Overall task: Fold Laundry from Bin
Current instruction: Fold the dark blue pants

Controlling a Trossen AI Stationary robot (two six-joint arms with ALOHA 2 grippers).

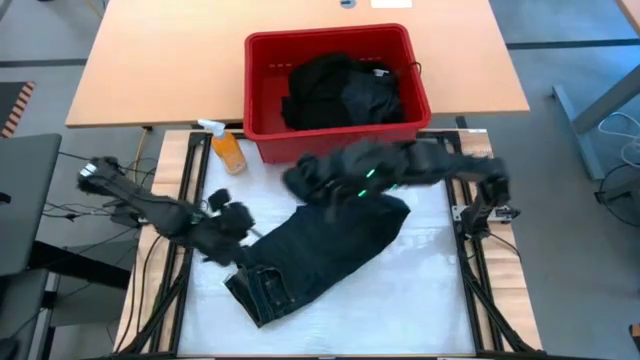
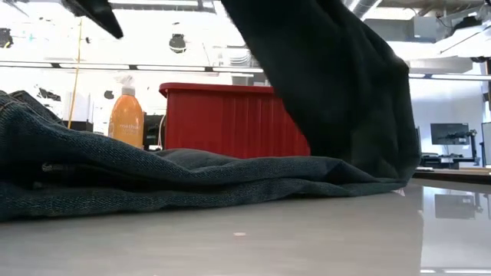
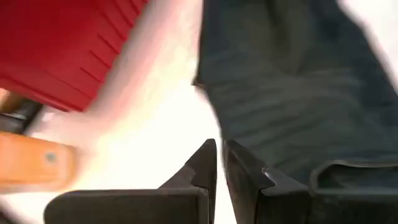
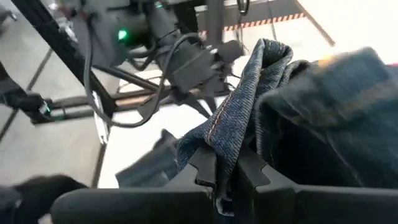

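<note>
One denim garment [image 1: 320,250] lies mid-counter, 6 o'clock of the bin [image 1: 415,75]. Right claw [image 4: 225,177] pinches its hem, lifted; left claw [image 3: 221,163] shut, empty, at 9 o'clock. Best to draw flat before folding

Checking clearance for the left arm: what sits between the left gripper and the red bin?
In the high view, the orange spray bottle stands between the left gripper and the red bin, just off the bin's near-left corner; otherwise the stretch is bare white tabletop.
</note>
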